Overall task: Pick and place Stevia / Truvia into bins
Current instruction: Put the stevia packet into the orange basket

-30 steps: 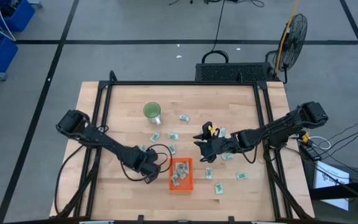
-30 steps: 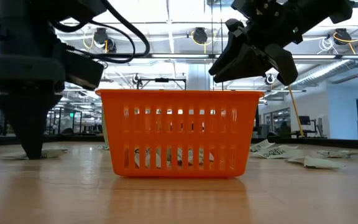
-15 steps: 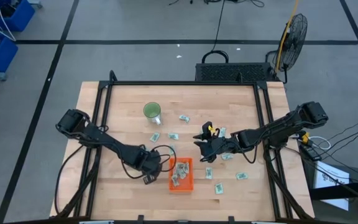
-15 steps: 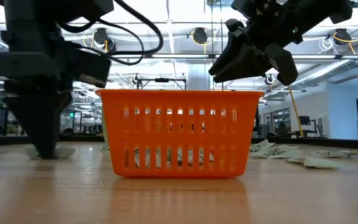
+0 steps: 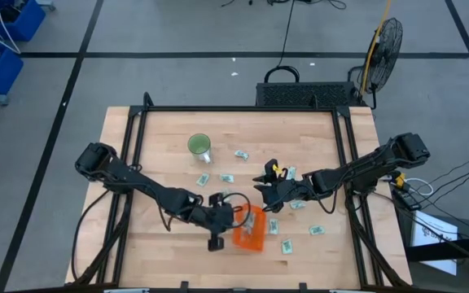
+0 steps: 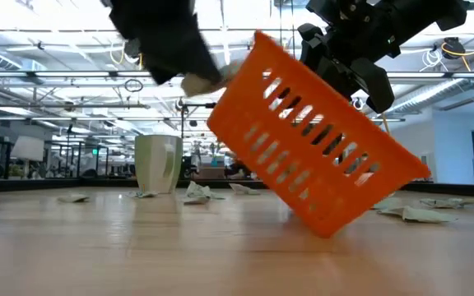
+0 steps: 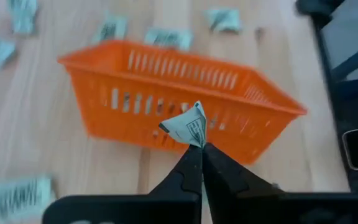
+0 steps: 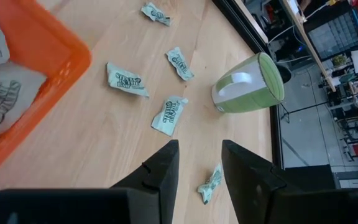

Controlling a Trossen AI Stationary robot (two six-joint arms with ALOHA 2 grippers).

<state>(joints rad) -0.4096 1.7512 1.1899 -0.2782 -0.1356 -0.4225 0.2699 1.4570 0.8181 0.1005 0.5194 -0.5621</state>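
Orange tray (image 6: 319, 152) now tipped on wooden table (image 6: 138, 247); left fingers (image 7: 194, 168) pinching sachet (image 7: 186, 126); right fingers (image 8: 197, 165) spread.

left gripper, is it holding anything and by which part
Yes: the left gripper pinches a sachet by its lower corner, beside the tipped orange basket. The right gripper is open, holding nothing.
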